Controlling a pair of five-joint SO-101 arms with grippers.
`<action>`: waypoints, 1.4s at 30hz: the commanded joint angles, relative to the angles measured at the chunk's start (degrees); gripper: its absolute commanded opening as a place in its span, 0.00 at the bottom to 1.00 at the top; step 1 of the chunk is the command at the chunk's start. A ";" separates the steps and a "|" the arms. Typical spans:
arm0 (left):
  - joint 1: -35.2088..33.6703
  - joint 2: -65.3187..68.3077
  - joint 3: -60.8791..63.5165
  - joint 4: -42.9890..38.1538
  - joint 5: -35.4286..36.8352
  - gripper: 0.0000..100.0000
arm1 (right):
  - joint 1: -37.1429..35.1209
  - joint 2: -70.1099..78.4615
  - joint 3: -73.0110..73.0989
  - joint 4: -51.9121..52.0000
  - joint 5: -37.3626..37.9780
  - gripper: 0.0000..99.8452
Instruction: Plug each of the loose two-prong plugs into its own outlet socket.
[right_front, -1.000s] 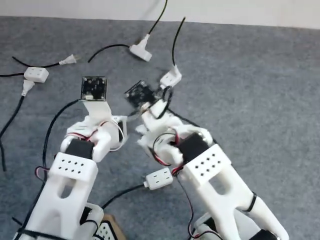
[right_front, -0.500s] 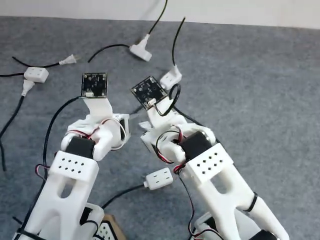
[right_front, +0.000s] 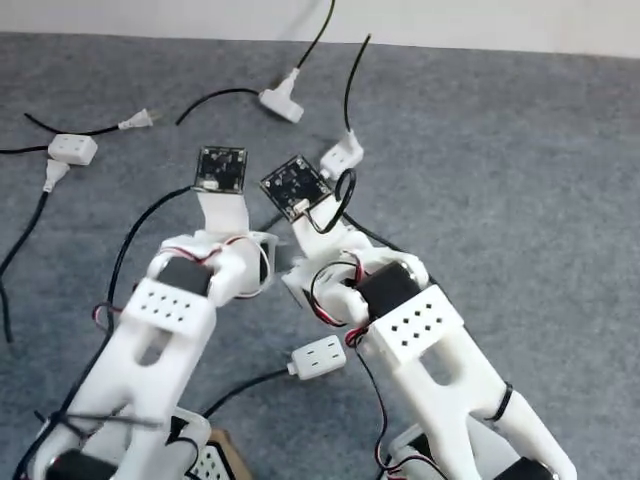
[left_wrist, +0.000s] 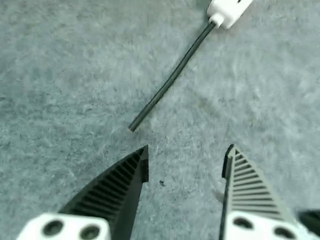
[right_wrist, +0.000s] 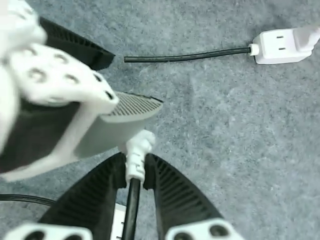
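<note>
Shot from one fixed overhead and two wrist mounts.
Looked steeply down from high over grey carpet (right_front: 520, 150); sat close above it on each wrist, facing down-forward; caught same white socket (left_wrist: 227, 10) (right_wrist: 277, 46) in both wrist views.

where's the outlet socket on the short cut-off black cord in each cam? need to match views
High view: outlet socket in the upper middle of the picture.
Left wrist view: socket far beyond the open left gripper.
Right wrist view: socket ahead and to one side of the right gripper, which holds a plug.
Shared landmark: its black cord, ending in a cut tip.
</note>
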 joint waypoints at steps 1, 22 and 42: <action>1.54 2.33 -1.36 0.88 -0.79 0.26 | 0.92 -2.33 -2.51 -1.45 0.88 0.01; -30.46 -0.48 -1.45 -2.73 -17.67 0.26 | 0.48 1.36 -18.51 30.29 40.97 0.01; -40.75 -0.48 8.75 -9.58 -32.18 0.26 | -7.69 18.07 -28.35 43.56 72.26 0.01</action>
